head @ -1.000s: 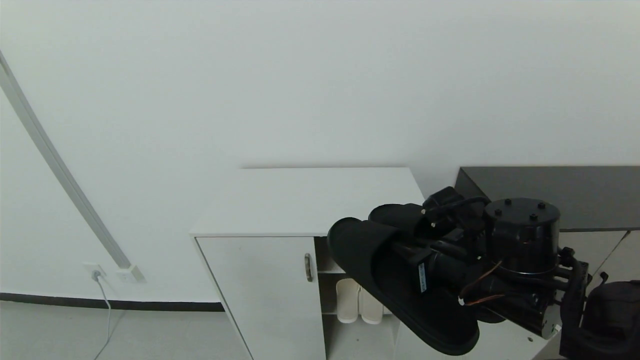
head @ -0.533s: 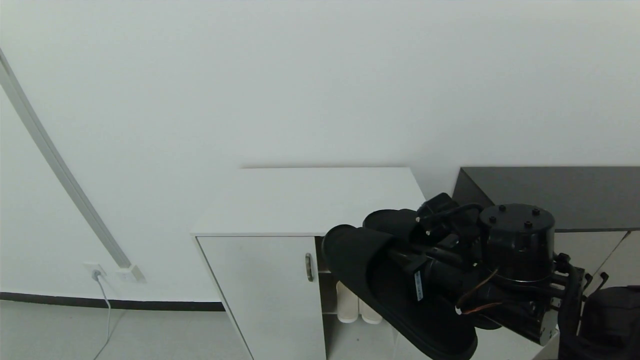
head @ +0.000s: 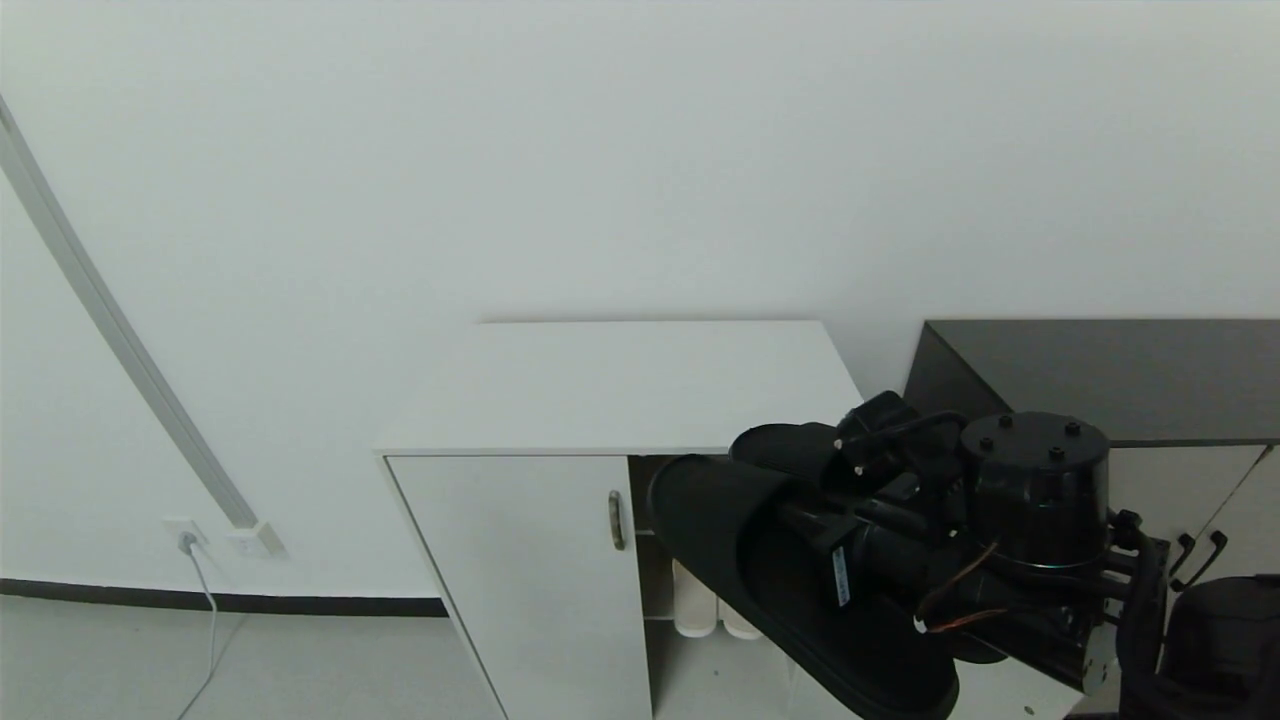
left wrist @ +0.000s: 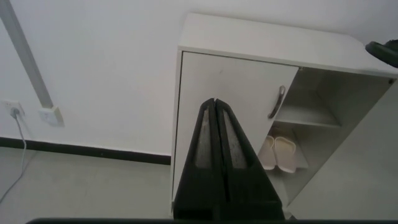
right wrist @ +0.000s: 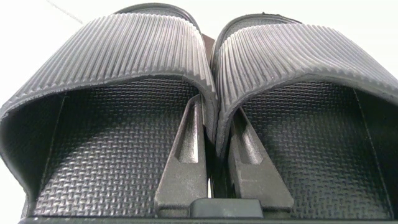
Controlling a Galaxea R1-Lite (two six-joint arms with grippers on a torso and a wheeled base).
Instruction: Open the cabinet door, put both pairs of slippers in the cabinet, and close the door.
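Head view: the cabinet (head: 600,390) is already open on its right half, and the white slippers (head: 710,615) sit side by side on a lower shelf inside. The black slippers (head: 760,540) hang right in front of that opening, strap ends toward it, so I'd guess they're lined up to go in.

Left wrist view: the left gripper (left wrist: 215,109) is pressed together on nothing, in front of the shut door (left wrist: 236,78).

Right wrist view: the right gripper (right wrist: 216,124) has one finger inside each black slipper and pinches the two inner walls together. That's why one grip carries the pair.
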